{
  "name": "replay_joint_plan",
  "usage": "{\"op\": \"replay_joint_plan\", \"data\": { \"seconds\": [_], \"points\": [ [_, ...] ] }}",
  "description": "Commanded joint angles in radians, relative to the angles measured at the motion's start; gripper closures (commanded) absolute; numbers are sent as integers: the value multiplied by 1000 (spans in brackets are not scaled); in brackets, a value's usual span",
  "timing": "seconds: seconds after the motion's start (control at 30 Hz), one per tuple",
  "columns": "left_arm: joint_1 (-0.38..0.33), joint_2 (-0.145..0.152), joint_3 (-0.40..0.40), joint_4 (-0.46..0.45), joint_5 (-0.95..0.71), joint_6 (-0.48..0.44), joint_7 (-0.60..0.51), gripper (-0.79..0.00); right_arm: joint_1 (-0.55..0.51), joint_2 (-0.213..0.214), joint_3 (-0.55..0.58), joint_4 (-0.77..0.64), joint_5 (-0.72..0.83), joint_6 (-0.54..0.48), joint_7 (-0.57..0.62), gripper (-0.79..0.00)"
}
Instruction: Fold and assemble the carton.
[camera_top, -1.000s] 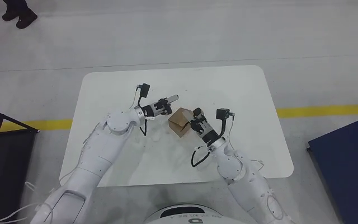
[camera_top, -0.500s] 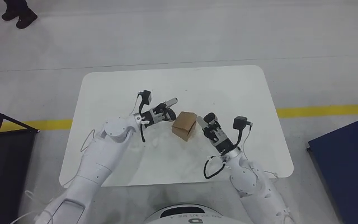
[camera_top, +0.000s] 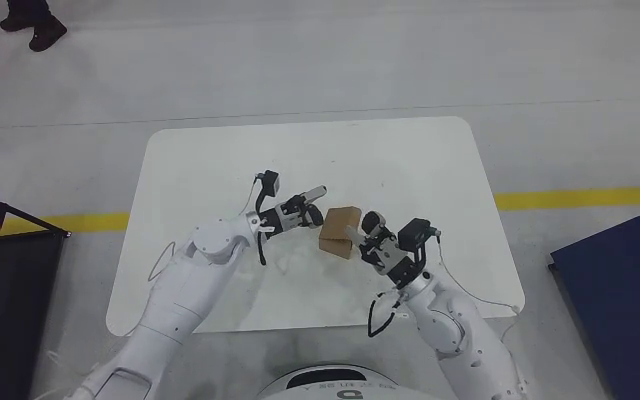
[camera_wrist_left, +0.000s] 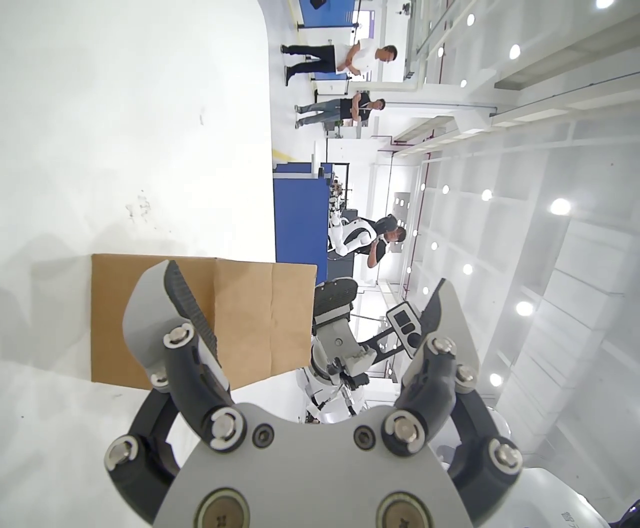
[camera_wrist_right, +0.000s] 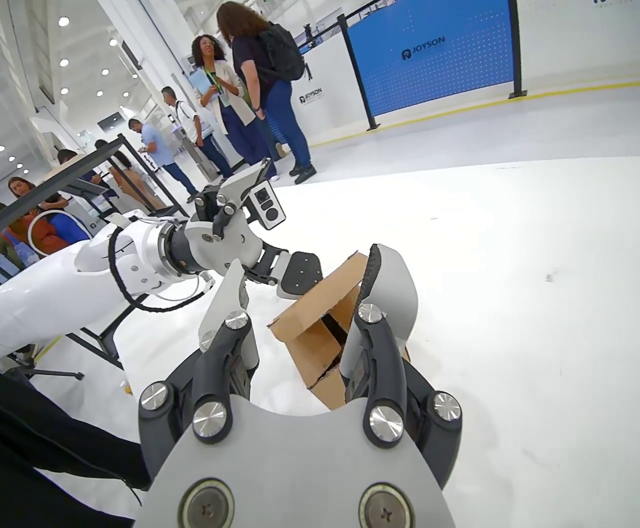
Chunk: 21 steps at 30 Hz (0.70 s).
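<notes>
A small brown carton (camera_top: 341, 231) lies on its side near the middle of the white table (camera_top: 200, 170). In the right wrist view its end is toward me, with loose flaps and a dark gap (camera_wrist_right: 320, 325). My left gripper (camera_top: 312, 204) is open just left of the carton; one of its fingers (camera_wrist_left: 165, 305) overlaps the carton's flat side (camera_wrist_left: 250, 320). My right gripper (camera_top: 367, 233) is open on the carton's right side, and the carton's end sits between its two fingers (camera_wrist_right: 387, 290). A pad of the left gripper (camera_wrist_right: 300, 272) is by the carton's upper edge.
The table's front edge (camera_top: 300, 322) runs close to the robot. A yellow floor line (camera_top: 570, 198) runs past the table's right side, and a blue barrier (camera_top: 600, 290) stands at the far right. People stand in the hall beyond the table.
The carton has shifted slightly right and toward the robot. My left gripper followed it to the right. My right gripper drew back from the carton, then came in again at its end.
</notes>
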Motion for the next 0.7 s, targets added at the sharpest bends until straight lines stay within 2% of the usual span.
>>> {"op": "replay_joint_plan", "data": {
  "seconds": [0.0, 0.4, 0.67],
  "points": [
    [2, 0, -2, -1, -1, -2, 3, -785, 2, 2, 6, 2, 6, -4, 14, -413],
    [4, 0, 6, -3, 15, 4, 16, -785, 37, 4, -49, 30, -21, -11, 63, -391],
    [3, 0, 8, -1, 21, 2, 20, -785, 84, 0, -90, 69, -21, 21, 63, -379]
  ]
}}
